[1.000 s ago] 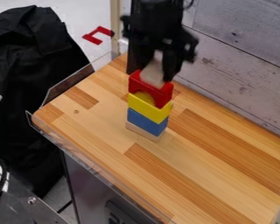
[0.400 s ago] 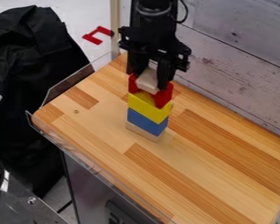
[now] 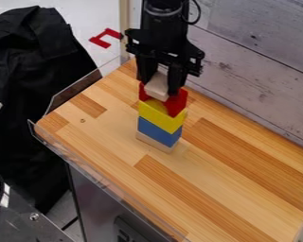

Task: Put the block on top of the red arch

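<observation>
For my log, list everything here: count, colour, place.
base block: one, pale, bottom
blue block: one, blue, on base block
yellow block: one, yellow, on blue block
red arch: one, red, on yellow block
held block: one, pale, between jaws
tabletop: one, brown, under stack
edge guard: count unclear, clear, tabletop's left
wall: one, grey, right
bracket: one, red, beyond tabletop
cloth: one, black, left
metal plate: one, dark, lower left
cabinet: one, grey, under tabletop
robot arm: one, black, top
jaws: two, black, gripping held block
</observation>
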Available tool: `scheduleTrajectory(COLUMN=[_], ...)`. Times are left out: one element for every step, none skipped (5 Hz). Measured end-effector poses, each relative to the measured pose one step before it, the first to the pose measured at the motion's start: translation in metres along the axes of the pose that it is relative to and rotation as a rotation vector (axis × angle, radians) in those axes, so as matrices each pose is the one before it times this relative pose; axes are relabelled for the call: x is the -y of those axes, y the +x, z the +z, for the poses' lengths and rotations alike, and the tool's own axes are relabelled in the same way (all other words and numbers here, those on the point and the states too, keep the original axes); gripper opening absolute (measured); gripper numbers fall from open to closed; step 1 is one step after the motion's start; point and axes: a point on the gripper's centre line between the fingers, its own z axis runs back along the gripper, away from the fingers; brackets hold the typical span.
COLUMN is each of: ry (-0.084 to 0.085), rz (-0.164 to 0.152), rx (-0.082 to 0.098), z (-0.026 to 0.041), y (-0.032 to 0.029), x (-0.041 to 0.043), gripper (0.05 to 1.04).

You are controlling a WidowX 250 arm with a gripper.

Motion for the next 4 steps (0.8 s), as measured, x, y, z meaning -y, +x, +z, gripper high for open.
scheduleTrajectory(ry=[0.0063,0.0131,0.0132,0.0044], rz=[-0.0009,0.0003,0.0067,0.0067], rx=[0.0171,-0.0213,-0.0181,-0.0136], z=[0.00573,-0.00322,-0.00135,-0.00304], y=[0.00776,0.00501,0.00358,0.0004], x=[-0.00231,-0.00234,-0.00192,-0.0006], gripper=[0.574,0.574,0.575,0.574])
